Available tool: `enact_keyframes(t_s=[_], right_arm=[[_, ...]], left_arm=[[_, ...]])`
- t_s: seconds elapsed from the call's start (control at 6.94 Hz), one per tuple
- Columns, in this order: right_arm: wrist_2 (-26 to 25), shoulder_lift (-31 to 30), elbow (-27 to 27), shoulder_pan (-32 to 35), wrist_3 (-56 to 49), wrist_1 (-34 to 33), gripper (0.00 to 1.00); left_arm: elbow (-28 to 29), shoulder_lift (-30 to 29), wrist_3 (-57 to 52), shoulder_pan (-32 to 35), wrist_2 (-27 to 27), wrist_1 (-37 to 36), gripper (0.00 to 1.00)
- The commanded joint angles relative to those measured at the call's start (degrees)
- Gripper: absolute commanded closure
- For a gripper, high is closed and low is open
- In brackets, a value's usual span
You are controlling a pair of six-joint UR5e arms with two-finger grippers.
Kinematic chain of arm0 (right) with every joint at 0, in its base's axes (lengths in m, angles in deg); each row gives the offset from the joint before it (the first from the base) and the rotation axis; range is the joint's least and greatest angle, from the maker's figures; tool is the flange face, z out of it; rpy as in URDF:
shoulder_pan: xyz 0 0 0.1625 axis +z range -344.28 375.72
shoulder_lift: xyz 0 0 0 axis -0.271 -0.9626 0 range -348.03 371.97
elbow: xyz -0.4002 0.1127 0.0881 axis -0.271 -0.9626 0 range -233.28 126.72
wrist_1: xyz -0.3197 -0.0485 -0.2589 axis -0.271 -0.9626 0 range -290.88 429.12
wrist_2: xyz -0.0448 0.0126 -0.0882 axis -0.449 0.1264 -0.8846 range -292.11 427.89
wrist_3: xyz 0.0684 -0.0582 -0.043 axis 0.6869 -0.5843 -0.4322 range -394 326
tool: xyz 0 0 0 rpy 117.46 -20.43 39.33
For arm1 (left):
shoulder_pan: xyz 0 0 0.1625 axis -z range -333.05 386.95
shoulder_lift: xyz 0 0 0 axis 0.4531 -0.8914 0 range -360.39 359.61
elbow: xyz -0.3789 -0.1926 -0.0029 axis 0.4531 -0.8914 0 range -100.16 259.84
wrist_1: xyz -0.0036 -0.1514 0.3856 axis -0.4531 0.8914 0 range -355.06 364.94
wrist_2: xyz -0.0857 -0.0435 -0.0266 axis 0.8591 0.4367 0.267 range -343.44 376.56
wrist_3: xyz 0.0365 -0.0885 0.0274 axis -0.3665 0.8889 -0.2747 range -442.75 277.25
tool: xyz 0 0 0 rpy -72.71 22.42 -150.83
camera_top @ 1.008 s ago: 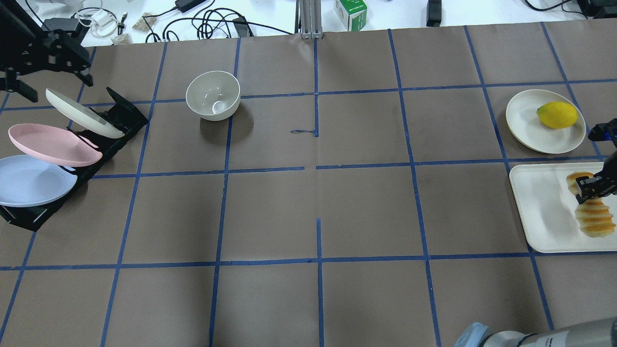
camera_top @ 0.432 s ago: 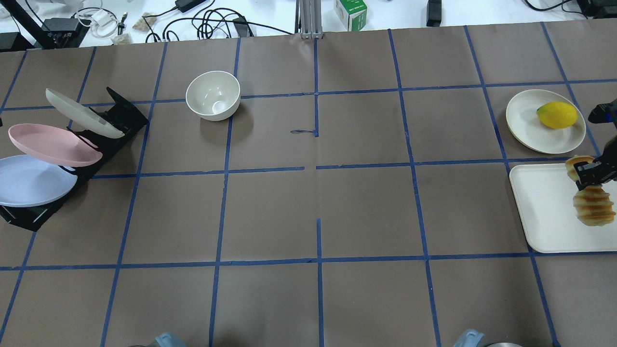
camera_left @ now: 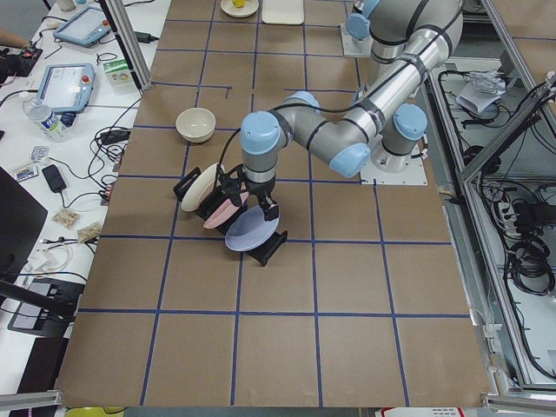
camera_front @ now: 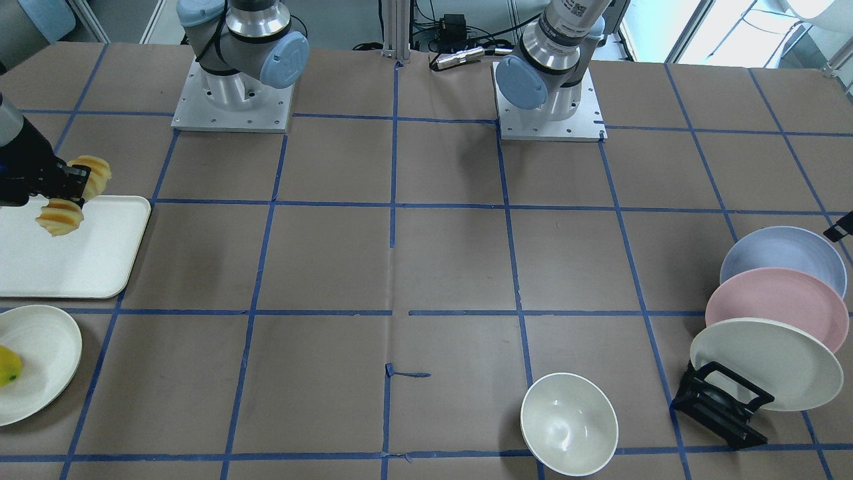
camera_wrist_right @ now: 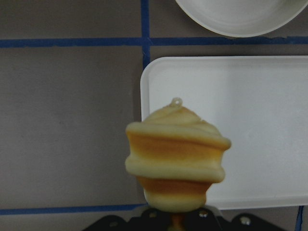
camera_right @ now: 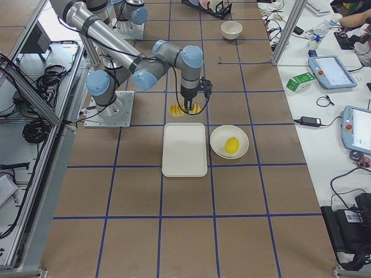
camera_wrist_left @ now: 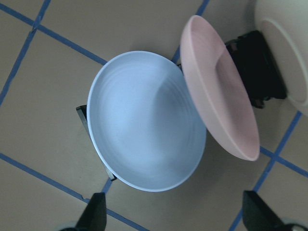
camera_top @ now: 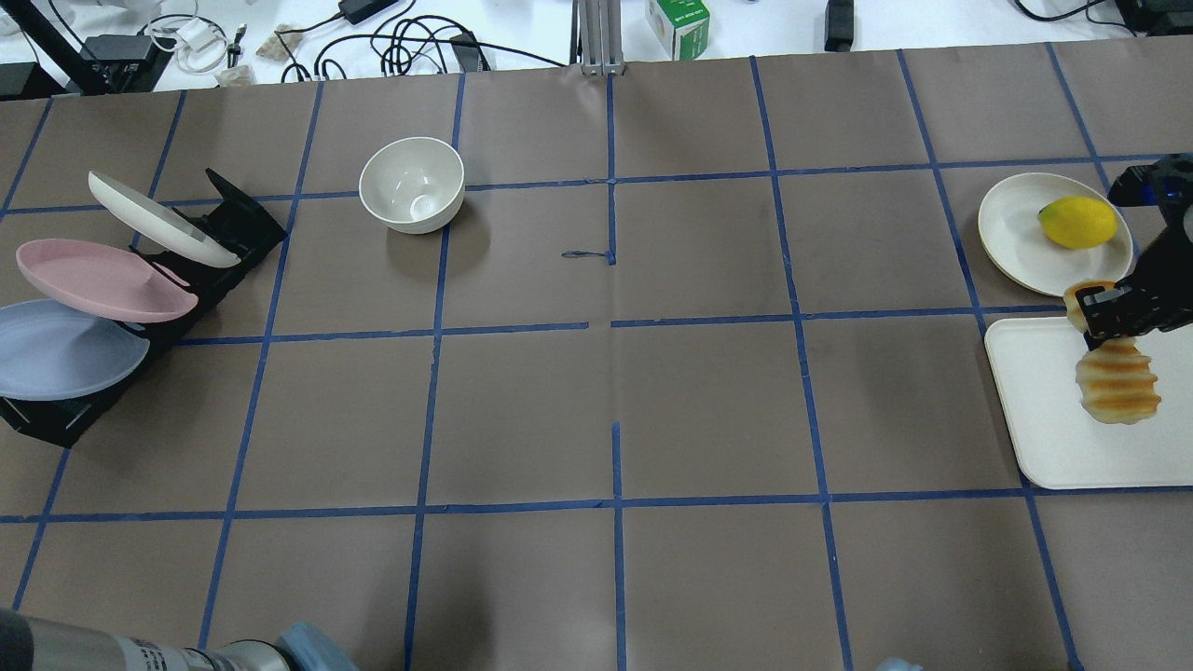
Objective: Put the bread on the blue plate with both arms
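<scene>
My right gripper (camera_top: 1114,312) is shut on the bread (camera_top: 1117,391), a ridged yellow-orange loaf. It holds the loaf near its middle, in the air over the white tray (camera_top: 1039,429); the loaf is in the lower middle of the right wrist view (camera_wrist_right: 175,159). The blue plate (camera_top: 56,349) leans in the front slot of a black rack (camera_top: 238,224) at the far left. In the left wrist view the plate (camera_wrist_left: 144,125) lies right below my left gripper (camera_wrist_left: 175,214). That gripper is open and empty, with one fingertip (camera_wrist_left: 96,216) at each side.
A pink plate (camera_top: 93,280) and a cream plate (camera_top: 158,219) lean in the same rack behind the blue one. A cream bowl (camera_top: 412,184) stands mid-left. A lemon (camera_top: 1078,222) lies on a cream plate (camera_top: 1016,233) beyond the tray.
My right gripper has lifted the bread off the tray and carried it slightly towards the table's middle. My left gripper has left the overhead view's top-left corner.
</scene>
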Motion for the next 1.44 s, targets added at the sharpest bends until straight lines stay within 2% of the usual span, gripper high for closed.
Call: enact_keyframes(t_s=[0.0, 0.14, 0.43, 0.58, 0.72, 0.86, 1.01, 1.15, 1.3], right_arm=[[2.5, -1.2, -8.1, 6.7, 9.6, 12.8, 1.0], [2.5, -1.1, -9.9, 12.9, 16.0, 14.0, 1.0], [4.2, -0.6, -13.0, 25.5, 34.4, 14.5, 1.0], [4.6, 1.4, -15.7, 30.9, 42.6, 14.6, 1.0], [4.7, 4.2, -19.4, 35.9, 48.8, 14.6, 1.0], [4.5, 7.5, -24.6, 39.0, 51.1, 17.1, 1.0], [4.5, 10.3, -30.1, 39.4, 51.2, 21.9, 1.0], [4.6, 11.8, -32.4, 39.3, 50.5, 24.7, 1.0], [4.3, 11.8, -32.3, 39.3, 50.3, 24.9, 1.0]], left_arm=[[-0.4, -5.4, 0.4, -0.5, -5.7, -3.7, 0.0], [-0.3, -6.2, 1.3, -0.5, -5.8, -3.7, 0.07], [-0.3, -7.0, 1.6, -0.5, -5.7, -3.8, 0.55], [-0.3, -7.0, 1.6, -0.6, -5.8, -3.7, 0.84], [-0.3, -6.9, 1.5, -0.8, -5.7, -3.7, 1.0], [-0.2, -6.8, 1.3, -0.8, -5.7, -3.6, 1.0], [0.5, -6.7, 1.1, -0.9, -5.7, -3.0, 1.0], [0.5, -5.7, 0.9, -0.9, -5.8, -2.8, 1.0], [1.0, -4.8, 0.6, -1.1, -5.8, -1.6, 1.0]])
